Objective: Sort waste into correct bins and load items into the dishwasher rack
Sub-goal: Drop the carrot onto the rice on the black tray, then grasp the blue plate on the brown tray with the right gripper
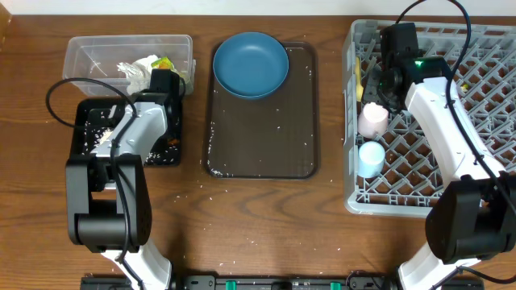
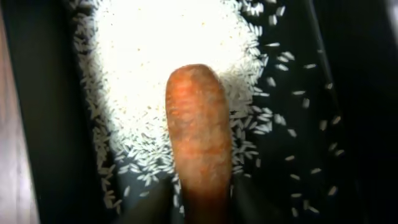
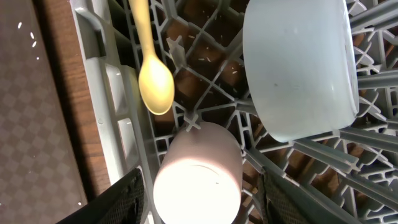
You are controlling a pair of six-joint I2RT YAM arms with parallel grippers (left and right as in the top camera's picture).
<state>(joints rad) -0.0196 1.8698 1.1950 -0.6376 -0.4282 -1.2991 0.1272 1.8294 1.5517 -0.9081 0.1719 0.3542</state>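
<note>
My left gripper is low in the black tray, open, with a finger on each side of the orange carrot, which lies on loose white rice. The clear tub holds white tissue and the green-yellow wrapper. My right gripper is open around the pink cup in the grey rack. The yellow spoon, the light blue bowl and the small light blue cup are in the rack. The blue plate lies on the brown serving tray.
The brown serving tray lies between the bins and the rack, with rice grains scattered on it. Loose grains also lie on the wooden table in front of it. The rack's left wall runs close beside the pink cup.
</note>
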